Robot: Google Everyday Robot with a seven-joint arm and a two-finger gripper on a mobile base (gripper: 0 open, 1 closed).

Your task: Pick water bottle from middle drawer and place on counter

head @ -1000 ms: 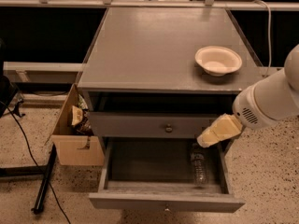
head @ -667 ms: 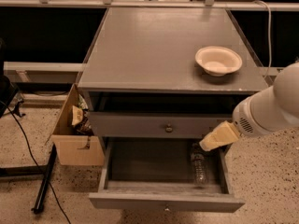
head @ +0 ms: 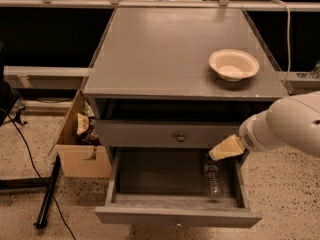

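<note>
cream-coloured, the gripper (head: 220,153) is hovering just above the water bottle (head: 213,178) lying at the right of the open middle drawer (head: 175,215), its jaws wide open, so the reach seems in hand and the next move is calling for lowering onto the bottle's middle.

One clear plastic water bottle (head: 213,176), one cream round bowl (head: 233,64), two grey wooden drawers (head: 160,174) (head: 145,133), one cream gripper (head: 220,152) just above the bottle

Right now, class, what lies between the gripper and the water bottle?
Nothing. In the camera view the gripper hangs right at the cap end of the water bottle, over the middle drawer.
</note>
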